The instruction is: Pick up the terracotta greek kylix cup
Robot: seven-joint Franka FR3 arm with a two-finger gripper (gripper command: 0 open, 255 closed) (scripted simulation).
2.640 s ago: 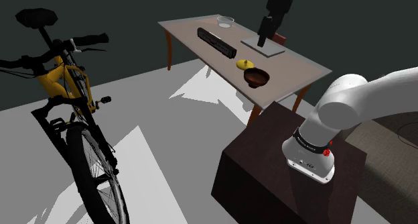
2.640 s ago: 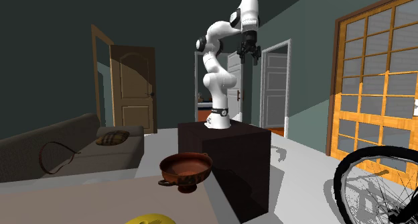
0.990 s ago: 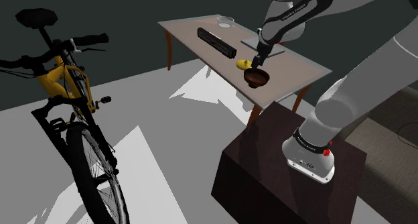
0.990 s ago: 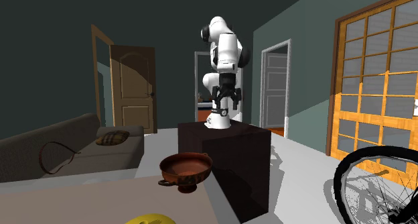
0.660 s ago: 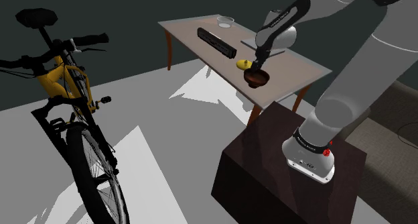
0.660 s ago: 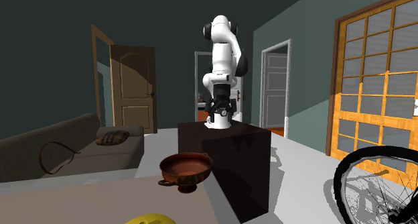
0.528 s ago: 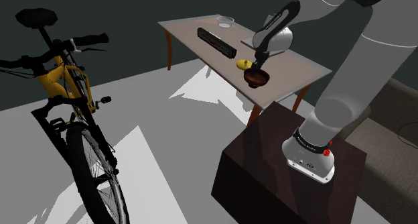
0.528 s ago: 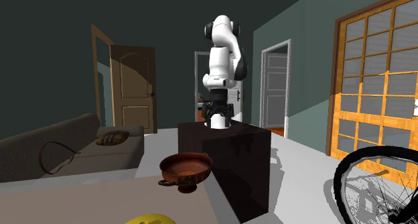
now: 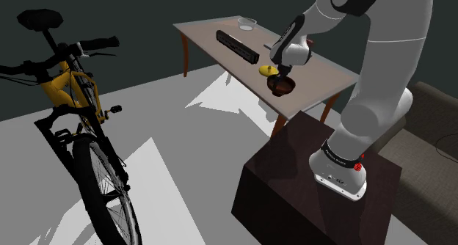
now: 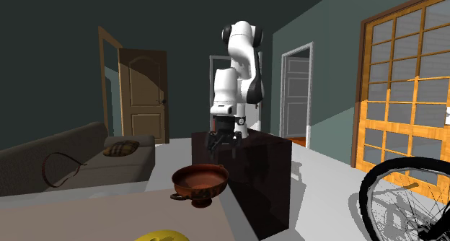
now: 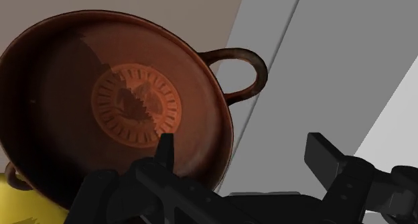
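Note:
The terracotta kylix cup (image 9: 280, 85) stands near the table's front edge, beside a yellow fruit (image 9: 266, 70). It is a shallow reddish-brown bowl (image 11: 134, 105) with a round medallion inside and a loop handle (image 11: 242, 74). My black gripper (image 9: 285, 72) hangs open just above it. In the wrist view the gripper (image 11: 244, 150) straddles the rim by the handle, one fingertip (image 11: 165, 146) over the bowl's inside and the other outside; neither touches. From the second exterior view the cup (image 10: 200, 182) is in the foreground with the gripper (image 10: 221, 143) above and behind it.
The wooden table (image 9: 330, 73) also carries a long black object (image 9: 237, 45) and a clear bowl (image 9: 247, 22). A yellow bicycle (image 9: 70, 111) stands on the floor at the shoulder view's left. The dark stand (image 9: 293, 177) sits just in front of the table. A sofa (image 10: 65, 156) runs beside it.
The arm has swung down from high above the table. The open gripper has dropped close over the cup's rim. The cup has not moved.

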